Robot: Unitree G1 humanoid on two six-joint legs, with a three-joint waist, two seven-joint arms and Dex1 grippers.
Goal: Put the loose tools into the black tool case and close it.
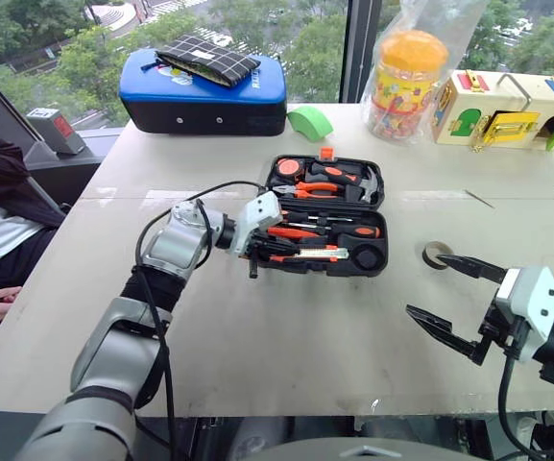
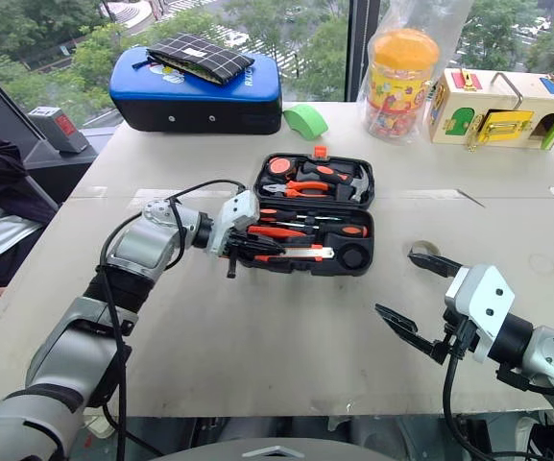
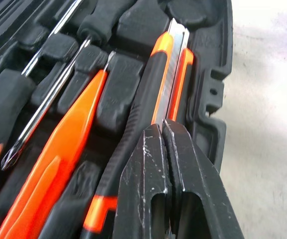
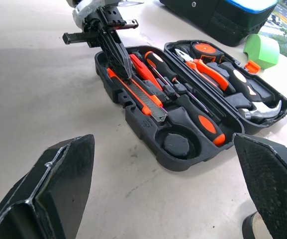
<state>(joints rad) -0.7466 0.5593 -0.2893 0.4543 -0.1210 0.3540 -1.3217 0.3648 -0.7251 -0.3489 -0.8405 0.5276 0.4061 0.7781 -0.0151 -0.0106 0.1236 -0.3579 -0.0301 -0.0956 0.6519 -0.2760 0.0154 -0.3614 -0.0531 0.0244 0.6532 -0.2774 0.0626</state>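
The left gripper (image 1: 253, 252) has its two black fingers pressed together with nothing between them. The tips rest on the handle end of the orange-and-black utility knife (image 3: 169, 79), which lies in the front slot of the black tool case (image 1: 377, 261). From the head views the fingertips are hidden among the tools, so whether they press the knife or only touch it is hard to make out; in the left wrist view the closed fingers cover the knife's near end.

Beside the knife lies the slim all-orange tester screwdriver (image 3: 58, 169), and next to that the shaft of a screwdriver (image 3: 48, 99) with an orange-and-black handle; its handle is cut off at the frame's edge. A second such screwdriver (image 4: 193, 112) lies further in. The round pocket (image 4: 177, 145) at the case's right end holds something dark, too dim to identify.

The case lies open on the table (image 1: 305, 355), its lid half holding the orange-handled pliers (image 1: 310, 188) and the small hammer (image 1: 358, 182).

The right gripper (image 1: 454, 298) hangs over the table to the right of the case, jaws spread wide and empty. A small tape roll (image 1: 437, 254) sits on the table just beyond it, partly hidden behind its upper finger.

Further back stand a blue-topped case (image 1: 204, 96) and a green object (image 1: 310, 123).
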